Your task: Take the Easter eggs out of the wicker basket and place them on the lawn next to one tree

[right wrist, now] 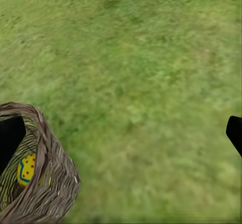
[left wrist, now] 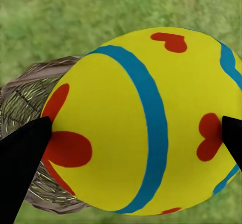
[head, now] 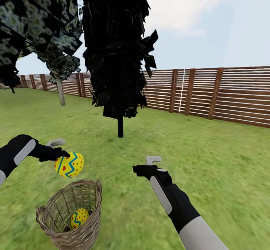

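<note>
Easter eggs are split between two places: one lies deep in the wicker basket (head: 71, 220) on the lawn (head: 210, 160) at the robot's feet, its yellow shell (head: 79, 218) resting against the woven wall, and another (head: 69, 165) hangs just above the braided rim, pinched by the left end effector (head: 64, 156). The left wrist view shows that egg (left wrist: 146, 123) held between the two dark fingers (left wrist: 22, 168), one on each side of its smooth, glossy curve (hard and rounded, so little for the pads to bite on). A third egg I cannot make out.

The right end effector (head: 144, 169) hovers beside the basket with its fingers spread wide and nothing between them.

My worry is the grip: on such a slick, convex shell, a jerk or a tilt during carrying could squirt the egg out, back into the basket or rolling across the mottled grass. The basket is light, tapering wicker, and a nudge from either arm might tip it.

Farther off stands a black-trunked tree (head: 120, 128) with near-black foliage; beyond it a pale grey trunk (head: 60, 92) under speckled leaves looks the likelier destination. A brown slatted fence (head: 225, 92) closes the garden.
</note>
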{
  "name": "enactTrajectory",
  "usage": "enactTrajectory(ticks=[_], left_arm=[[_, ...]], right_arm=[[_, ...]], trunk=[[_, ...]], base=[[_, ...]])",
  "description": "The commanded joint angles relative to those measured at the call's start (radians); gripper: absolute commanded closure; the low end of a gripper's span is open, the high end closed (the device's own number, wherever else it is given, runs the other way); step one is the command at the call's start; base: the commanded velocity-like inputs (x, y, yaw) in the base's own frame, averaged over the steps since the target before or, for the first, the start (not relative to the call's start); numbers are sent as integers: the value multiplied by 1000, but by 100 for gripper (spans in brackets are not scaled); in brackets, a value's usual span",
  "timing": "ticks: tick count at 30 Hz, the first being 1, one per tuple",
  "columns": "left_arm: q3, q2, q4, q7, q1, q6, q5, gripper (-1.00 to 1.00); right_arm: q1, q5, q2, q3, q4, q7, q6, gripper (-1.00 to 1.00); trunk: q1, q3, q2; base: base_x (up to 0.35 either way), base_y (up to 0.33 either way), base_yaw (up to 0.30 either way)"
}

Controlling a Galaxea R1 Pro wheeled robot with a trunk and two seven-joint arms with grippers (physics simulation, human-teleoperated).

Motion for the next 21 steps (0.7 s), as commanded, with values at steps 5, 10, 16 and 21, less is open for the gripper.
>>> enactTrajectory(ticks=[5,10,16,21], left_arm=[[-4,1,0,-10,-1,0,-9,100],[-4,0,0,-11,-1,0,-9,100],[-4,0,1,-10,-1,0,-8,100],[-3,-2,1,-7,-1,0,-8,100]], right_arm=[[-1,-11,1,2,3,-10,2,-100],[-1,-11,1,2,5,-9,2,-100],[-1,-11,1,8,4,-4,0,-100],[0,-11,-3,61,4,-1,-77,-100]], trunk=[[-16,11,28],[-16,11,28],[-16,11,28],[-16,11,28]], base=[[0,0,0],[0,0,0],[-37,-3,0],[-199,-125,0]])
